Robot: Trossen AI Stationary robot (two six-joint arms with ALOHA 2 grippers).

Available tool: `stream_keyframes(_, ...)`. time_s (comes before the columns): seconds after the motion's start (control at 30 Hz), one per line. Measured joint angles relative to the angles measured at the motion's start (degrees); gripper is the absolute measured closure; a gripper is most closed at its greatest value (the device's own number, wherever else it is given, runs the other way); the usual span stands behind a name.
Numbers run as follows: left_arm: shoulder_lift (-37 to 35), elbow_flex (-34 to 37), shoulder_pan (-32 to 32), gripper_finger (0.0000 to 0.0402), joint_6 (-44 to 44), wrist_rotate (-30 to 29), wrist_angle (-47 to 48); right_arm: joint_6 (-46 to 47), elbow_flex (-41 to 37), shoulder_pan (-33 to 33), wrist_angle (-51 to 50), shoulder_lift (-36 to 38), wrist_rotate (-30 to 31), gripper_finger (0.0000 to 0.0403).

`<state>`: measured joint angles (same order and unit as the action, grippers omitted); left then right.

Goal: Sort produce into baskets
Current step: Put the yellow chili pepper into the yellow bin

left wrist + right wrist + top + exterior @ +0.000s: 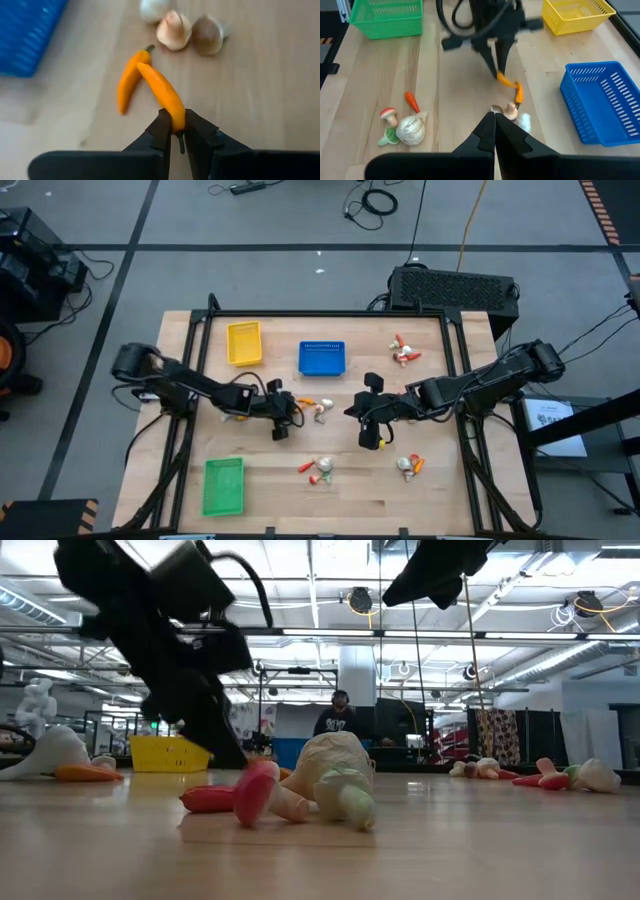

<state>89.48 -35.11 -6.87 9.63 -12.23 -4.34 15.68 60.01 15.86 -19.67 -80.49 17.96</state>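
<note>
We are at the pick: the left gripper (pixel 176 131) has pinched one end of an orange chili pepper (pixel 161 95), jaws nearly shut on it, a second pepper (pixel 128 85) just beside and garlic bulbs (pixel 174 31) a little ahead. Next we judge it must lift clear and carry to a basket, perhaps the yellow one (pixel 244 343). The right gripper (pixel 493 131) waits closed and empty, facing the pile.

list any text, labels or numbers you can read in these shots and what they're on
No text can be read in any view.
White sheet beside the table's right edge: carries dark print, too small to read.
Yellow basket, blue basket, green basket: no labels visible.
Produce and both arms: no markings visible.
</note>
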Motion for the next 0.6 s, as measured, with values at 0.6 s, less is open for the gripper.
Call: stream_keyframes(0.6,-29.83,-0.1,18.96,0.0356,3.58,-19.82,34.77,0.9,0.0,-0.02,1.74,0.0,0.38,0.0403)
